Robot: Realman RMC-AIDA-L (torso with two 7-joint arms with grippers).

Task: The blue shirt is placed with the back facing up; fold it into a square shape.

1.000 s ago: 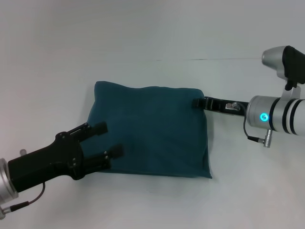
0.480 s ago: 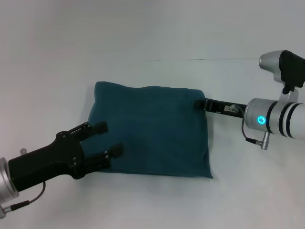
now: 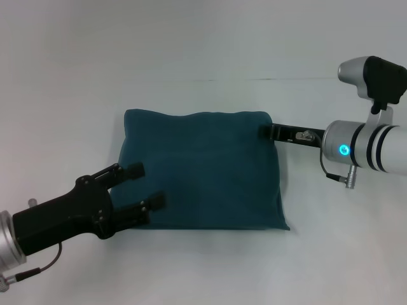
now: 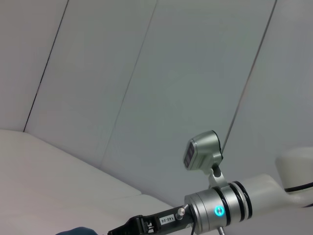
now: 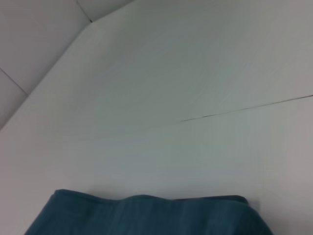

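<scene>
The blue shirt lies folded into a rough square in the middle of the white table, plain side up. My left gripper is open, its two black fingers resting over the shirt's near left edge. My right gripper reaches in from the right and is shut on the shirt's far right corner. The right arm also shows in the left wrist view, with a bit of shirt at the frame's edge. The right wrist view shows the shirt's far edge.
A thin seam runs across the table behind the shirt. Bare white table surrounds the shirt on all sides. Pale wall panels stand beyond the table.
My right arm has moved a little inward to the left. The shirt's far edge has straightened and its near right corner has slid right. My left gripper has not moved.
</scene>
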